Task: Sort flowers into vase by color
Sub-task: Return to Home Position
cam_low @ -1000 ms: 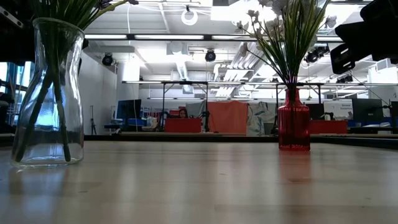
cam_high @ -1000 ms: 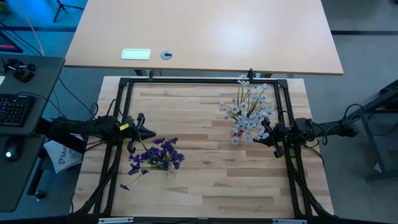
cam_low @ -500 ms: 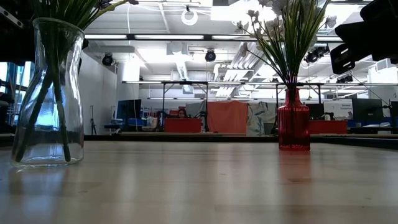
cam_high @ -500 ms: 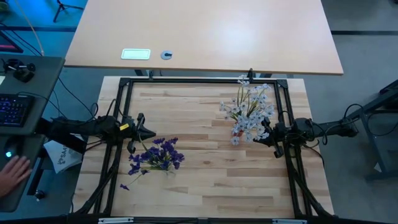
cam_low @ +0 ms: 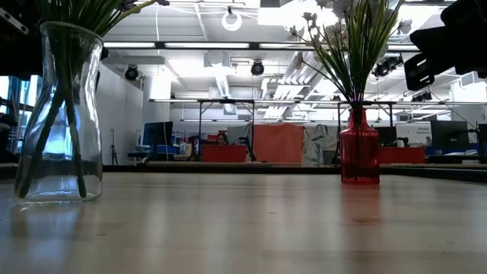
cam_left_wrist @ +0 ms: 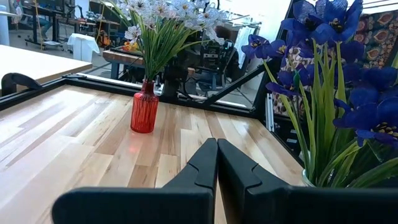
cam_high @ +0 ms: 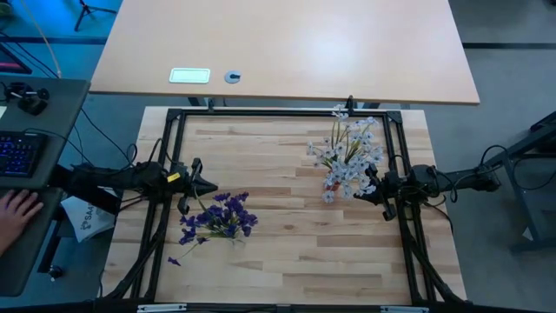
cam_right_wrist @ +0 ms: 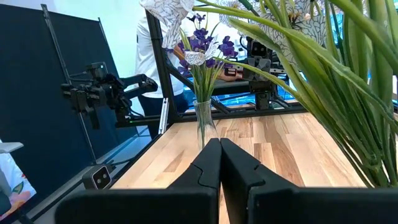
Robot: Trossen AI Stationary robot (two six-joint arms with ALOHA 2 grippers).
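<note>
The dark purple flowers [cam_high: 219, 216] stand with their green stems in a clear glass vase [cam_low: 59, 114] on the table's left side. The pale white-bluish flowers [cam_high: 347, 156] stand in a small red ribbed vase [cam_left_wrist: 144, 112] on the right side. My left gripper [cam_high: 207, 184] is shut and hovers just beyond the purple blossoms [cam_left_wrist: 336, 56], touching nothing. My right gripper [cam_high: 368, 188] is shut and hovers beside the white blossoms, whose stems [cam_right_wrist: 323, 68] pass close by it. From the right wrist view the clear vase [cam_right_wrist: 205, 127] shows across the table.
A small purple blossom reaches out on a long stem from the bunch toward the table's front left. A black frame [cam_high: 278, 112] runs round the table. Bare wood lies between the two vases. A person's hand [cam_high: 16, 211] rests at a desk left of the table.
Both arms and both vases have kept still. A person's hand has come into view at the desk left of the table and moved up along its edge.
</note>
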